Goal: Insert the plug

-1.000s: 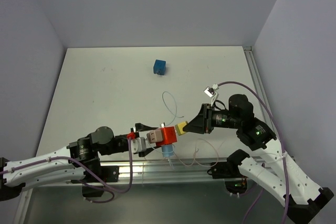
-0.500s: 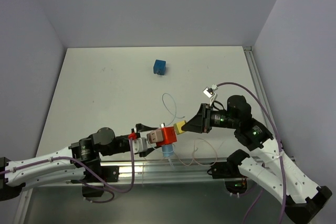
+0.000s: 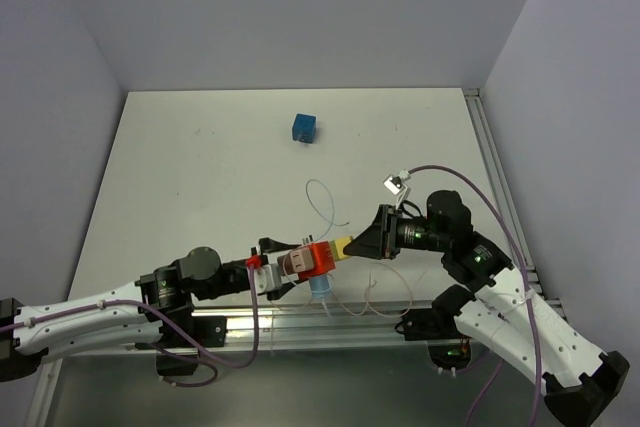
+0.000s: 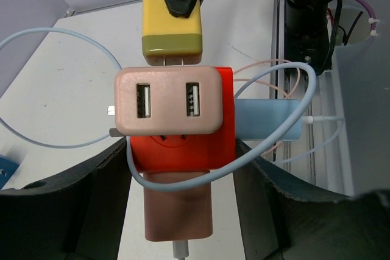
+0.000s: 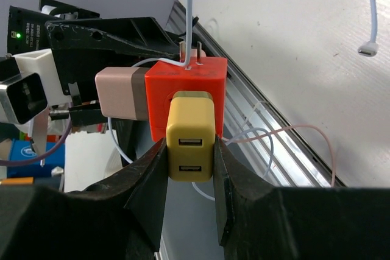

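My left gripper (image 3: 290, 269) is shut on a red socket cube (image 3: 321, 256) (image 4: 183, 144) (image 5: 186, 98) and holds it above the table's near edge. A pink charger (image 4: 167, 100), a brown-pink plug (image 4: 178, 211) and a light blue plug (image 4: 268, 120) sit in the cube. My right gripper (image 3: 358, 243) (image 5: 190, 162) is shut on a yellow USB plug (image 3: 343, 244) (image 5: 190, 144) (image 4: 172, 28). The plug's prongs are partly in the cube's far face, with a short length of prong still showing in the left wrist view.
A blue cube (image 3: 304, 128) lies at the back middle of the white table (image 3: 200, 167). A thin pale-blue cable (image 3: 325, 202) loops on the table, and pink and blue cables (image 3: 385, 297) trail over the metal rail (image 3: 350, 322) at the near edge.
My right gripper has kept the yellow plug up against the red cube. The left gripper has kept the cube almost still.
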Available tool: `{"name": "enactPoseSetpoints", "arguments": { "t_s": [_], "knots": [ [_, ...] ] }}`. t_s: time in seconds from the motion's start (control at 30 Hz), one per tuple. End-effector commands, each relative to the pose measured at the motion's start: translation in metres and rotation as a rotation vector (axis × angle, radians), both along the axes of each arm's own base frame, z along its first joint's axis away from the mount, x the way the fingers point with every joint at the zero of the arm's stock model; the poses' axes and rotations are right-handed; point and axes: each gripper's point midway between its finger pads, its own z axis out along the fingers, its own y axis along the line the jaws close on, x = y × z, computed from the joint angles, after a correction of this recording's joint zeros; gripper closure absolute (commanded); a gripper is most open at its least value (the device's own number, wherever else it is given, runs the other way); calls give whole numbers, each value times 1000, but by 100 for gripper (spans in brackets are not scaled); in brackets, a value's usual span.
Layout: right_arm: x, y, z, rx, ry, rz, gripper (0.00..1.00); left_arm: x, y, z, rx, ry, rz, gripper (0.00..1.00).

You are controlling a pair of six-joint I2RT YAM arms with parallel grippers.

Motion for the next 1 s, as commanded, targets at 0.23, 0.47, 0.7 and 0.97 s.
{"name": "enactPoseSetpoints", "arguments": {
  "t_s": [0.23, 0.47, 0.7, 0.97],
  "knots": [
    [4, 19, -19, 45, -32, 27, 100, 10, -16, 45, -196, 44, 47, 100],
    [4, 24, -47, 77, -21, 35, 100, 12, -23, 20, -158, 52, 49, 100],
    [10, 18, -65, 72, -33, -34, 100, 16, -36, -19, -38, 109, 56, 100],
    [13, 5, -86, -12, 8, -117, 100, 27, -64, -55, 30, 141, 69, 100]
  ]
}}
